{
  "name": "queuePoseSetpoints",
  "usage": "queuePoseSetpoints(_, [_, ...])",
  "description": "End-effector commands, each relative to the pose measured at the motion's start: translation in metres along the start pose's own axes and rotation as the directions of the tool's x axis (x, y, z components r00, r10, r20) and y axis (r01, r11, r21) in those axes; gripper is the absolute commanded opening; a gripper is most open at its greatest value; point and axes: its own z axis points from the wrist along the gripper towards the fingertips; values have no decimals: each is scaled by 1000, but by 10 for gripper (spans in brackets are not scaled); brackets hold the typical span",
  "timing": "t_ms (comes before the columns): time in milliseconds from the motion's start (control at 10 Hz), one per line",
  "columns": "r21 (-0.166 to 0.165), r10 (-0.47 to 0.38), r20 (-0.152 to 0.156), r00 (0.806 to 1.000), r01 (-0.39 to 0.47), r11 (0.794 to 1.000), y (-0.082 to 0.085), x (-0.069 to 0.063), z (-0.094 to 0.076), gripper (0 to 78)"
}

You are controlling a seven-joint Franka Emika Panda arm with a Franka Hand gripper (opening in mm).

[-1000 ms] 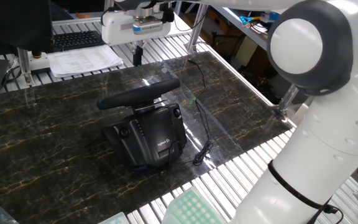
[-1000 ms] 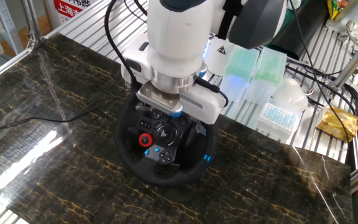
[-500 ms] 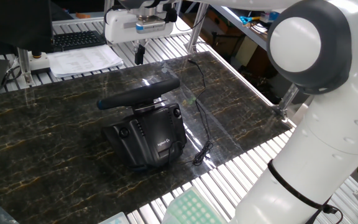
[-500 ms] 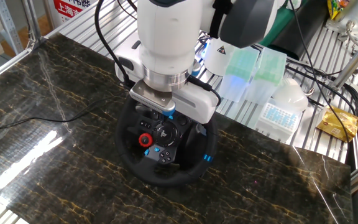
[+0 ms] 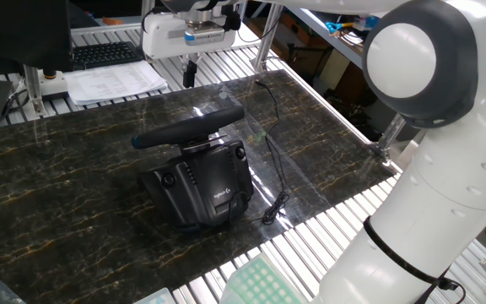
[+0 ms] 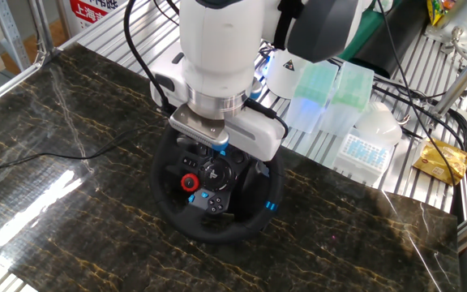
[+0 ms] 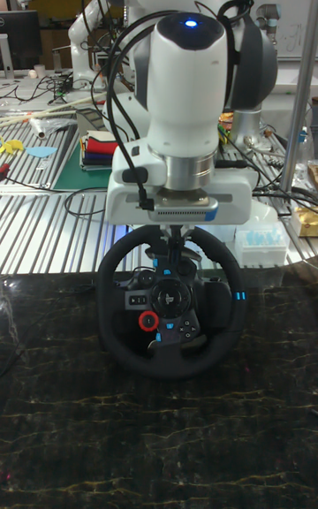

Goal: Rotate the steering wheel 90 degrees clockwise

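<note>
The steering wheel (image 5: 188, 128) sits on its boxy black base (image 5: 205, 181) mid-table, showing its back in one fixed view. Its rim (image 7: 172, 369) faces the tall fixed view, and the blue stripe (image 7: 240, 297) lies on the rim's right side, also seen in the other fixed view (image 6: 272, 205). My gripper (image 5: 188, 80) hangs above and just in front of the wheel's top, clear of the rim. Its dark fingers (image 7: 174, 248) are close together with nothing between them. In the other fixed view the white hand hides the fingers and the upper part of the rim (image 6: 209, 233).
A thin black cable (image 5: 277, 169) runs from the base across the marble top to the far edge. A keyboard (image 5: 104, 53) and papers (image 5: 116, 82) lie beyond the table. Green tip boxes (image 6: 314, 89) and a white rack (image 6: 363, 146) stand on the slatted bench behind the wheel.
Over the last second the gripper shifted slightly off the wheel, then held still. The wheel has not turned.
</note>
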Motion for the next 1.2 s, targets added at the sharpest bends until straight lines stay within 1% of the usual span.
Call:
queuePoseSetpoints(100, [-1,-1,9,1000,2,1000,0,0,-2,0])
queuePoseSetpoints(400, [0,-4,12,1000,4,1000,0,0,-2,0])
queuePoseSetpoints(500, [1,-6,20,1000,6,1000,0,0,-2,0])
queuePoseSetpoints(1200, [0,-17,26,1000,17,1000,1,-1,-1,0])
